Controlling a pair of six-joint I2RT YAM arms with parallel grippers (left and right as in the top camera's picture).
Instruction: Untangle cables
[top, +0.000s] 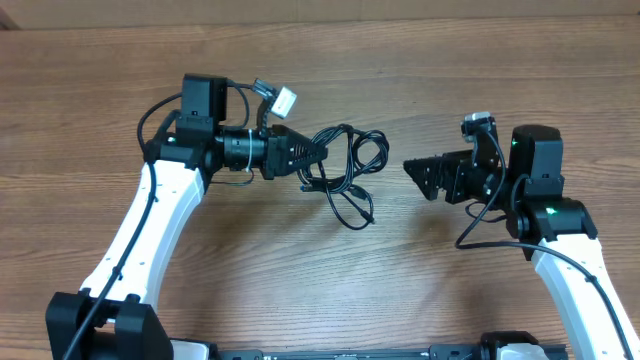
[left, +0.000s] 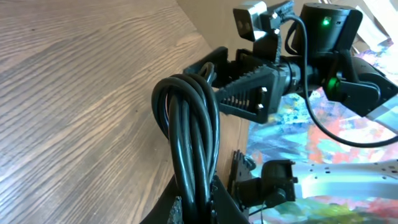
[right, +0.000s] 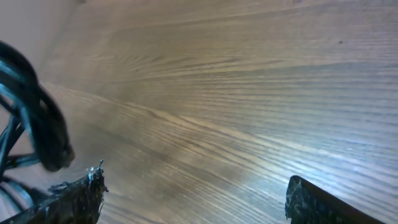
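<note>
Near the middle of the bench, the cables form a tangle of black loops, its left side pinched in the left tool, whose jaws are clamped tight on several strands. One loose loop trails toward the near side. Right of the bundle and apart from it, the right tool points at the cables, its jaws spread wide and gripping nothing

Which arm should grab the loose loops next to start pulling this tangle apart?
Right. The left gripper is shut on the cables, anchoring the bundle. The right gripper is open, empty, and faces the loose loops across the table, so it looks free to reach in.
</note>
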